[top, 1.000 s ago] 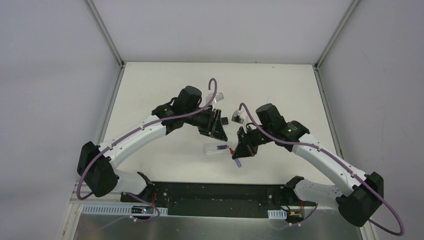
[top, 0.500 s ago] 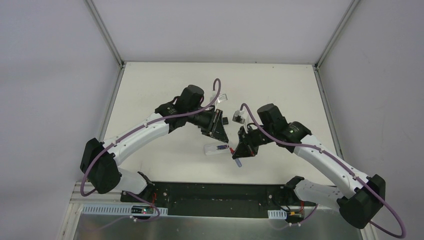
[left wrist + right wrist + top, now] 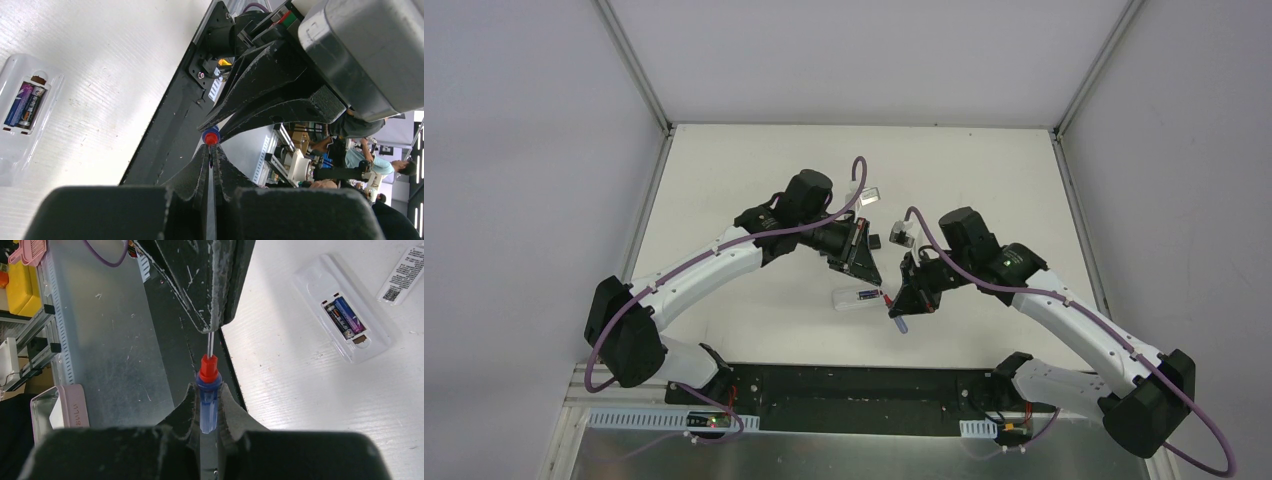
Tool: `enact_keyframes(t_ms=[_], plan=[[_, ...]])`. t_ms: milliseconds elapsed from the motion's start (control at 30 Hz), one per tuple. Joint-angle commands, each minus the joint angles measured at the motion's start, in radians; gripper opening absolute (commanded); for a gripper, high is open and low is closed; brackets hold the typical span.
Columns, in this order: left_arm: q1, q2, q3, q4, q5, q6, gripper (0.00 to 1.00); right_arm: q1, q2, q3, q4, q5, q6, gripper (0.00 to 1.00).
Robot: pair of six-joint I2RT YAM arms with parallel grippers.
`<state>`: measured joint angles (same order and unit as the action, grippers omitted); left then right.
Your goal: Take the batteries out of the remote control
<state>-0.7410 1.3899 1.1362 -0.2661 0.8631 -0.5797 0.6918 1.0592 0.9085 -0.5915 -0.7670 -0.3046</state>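
White table (image 3: 724, 180), overhead view: 2 arms in white shells with black joints meet above its middle.
Remote control (image 3: 860, 298): 1, a pale oblong lying flat, just under the tips of the left gripper (image 3: 874, 277) and just beside the right gripper (image 3: 902, 306). Its contents are too small to tell apart here.
Screwdriver (image 3: 900, 324): 1, bridging the 2 grippers, with the rounded blue handle end poking out behind the right jaws.

Left wrist view, left jaws: drawn narrow and pinching the thin metal shaft, with the red collar just beyond the tips.
Right gripper's fingers (image 3: 265, 85): 2, black and rough-textured, reaching in at a slant to the left jaws from the collar's far side.
Batteries (image 3: 20, 102): 2 small cylinders, 1 blue-violet and 1 dark, side by side in the open compartment, well off to one side of the left jaws.
Remote shell: clear glossy plastic with rounded corners.

Right wrist view, right jaws: narrow, clamped on the smooth translucent blue handle, with the orange-red collar just past the tips.
Shaft: 1 thin steel rod running into the 2 scuffed black left fingers.
Remote: off to one side of the jaws, both cells seated.
Label strip (image 3: 402, 274): 1, white and printed, beyond the remote.
Metal sheet (image 3: 105, 340): 1, grey and dull, on the jaws' other side.
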Motion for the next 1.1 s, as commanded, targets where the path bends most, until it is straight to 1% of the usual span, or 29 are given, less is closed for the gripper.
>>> enact_keyframes(t_ms=[0, 33, 67, 100, 167, 200, 233, 267, 300, 400, 467, 500, 600, 667, 733, 800, 867, 967, 1000, 1067], plan=[[-0.008, 0.003, 0.008, 0.031, -0.008, 0.011, 0.0, 0.003, -0.006, 0.009, 0.023, 0.01, -0.016, 0.05], [-0.008, -0.006, 0.0, 0.031, -0.03, 0.009, 0.0, 0.003, -0.005, 0.005, 0.034, 0.031, 0.013, 0.13], [-0.009, -0.014, -0.008, 0.033, -0.048, 0.011, 0.0, 0.004, -0.004, 0.004, 0.04, 0.05, 0.036, 0.27], [-0.009, -0.022, -0.014, 0.037, -0.071, 0.009, 0.0, 0.003, -0.002, 0.003, 0.044, 0.072, 0.052, 0.37], [-0.008, -0.042, -0.028, 0.047, -0.106, 0.005, 0.0, 0.003, -0.006, -0.007, 0.065, 0.121, 0.092, 0.52], [-0.007, -0.05, -0.035, 0.055, -0.121, 0.003, 0.0, 0.003, -0.013, -0.015, 0.077, 0.134, 0.101, 0.61], [-0.008, -0.056, -0.041, 0.06, -0.131, 0.001, 0.0, 0.003, -0.021, -0.025, 0.088, 0.141, 0.108, 0.68], [-0.006, -0.064, -0.046, 0.063, -0.148, -0.002, 0.0, 0.002, -0.035, -0.033, 0.103, 0.155, 0.117, 0.85], [-0.004, -0.073, -0.053, 0.066, -0.171, -0.007, 0.0, 0.002, -0.045, -0.045, 0.115, 0.176, 0.129, 0.89], [0.02, -0.113, -0.085, 0.083, -0.238, -0.026, 0.0, -0.009, -0.09, -0.095, 0.178, 0.259, 0.198, 0.91], [0.062, -0.163, -0.13, 0.129, -0.279, -0.067, 0.0, -0.048, -0.127, -0.139, 0.246, 0.326, 0.29, 0.91], [0.092, -0.192, -0.159, 0.163, -0.294, -0.093, 0.0, -0.082, -0.147, -0.166, 0.299, 0.323, 0.369, 0.91], [0.188, -0.279, -0.228, 0.216, -0.32, -0.168, 0.0, -0.194, -0.18, -0.222, 0.394, 0.201, 0.587, 0.92], [0.226, -0.333, -0.261, 0.258, -0.305, -0.197, 0.0, -0.221, -0.181, -0.251, 0.465, 0.17, 0.748, 0.92], [0.231, -0.383, -0.292, 0.31, -0.319, -0.236, 0.0, -0.229, -0.174, -0.295, 0.616, 0.121, 0.887, 0.94], [0.232, -0.412, -0.332, 0.398, -0.322, -0.292, 0.0, -0.23, -0.155, -0.334, 0.771, 0.121, 1.041, 0.95], [0.232, -0.424, -0.362, 0.464, -0.308, -0.344, 0.0, -0.23, -0.127, -0.359, 0.905, 0.122, 1.158, 0.95], [0.232, -0.434, -0.389, 0.529, -0.295, -0.409, 0.0, -0.23, -0.115, -0.406, 1.122, 0.141, 1.258, 0.94], [0.232, -0.439, -0.4, 0.551, -0.295, -0.426, 0.0, -0.229, -0.117, -0.413, 1.168, 0.15, 1.266, 0.93], [0.232, -0.444, -0.405, 0.564, -0.3, -0.444, 0.0, -0.229, -0.126, -0.41, 1.198, 0.162, 1.263, 0.91]])
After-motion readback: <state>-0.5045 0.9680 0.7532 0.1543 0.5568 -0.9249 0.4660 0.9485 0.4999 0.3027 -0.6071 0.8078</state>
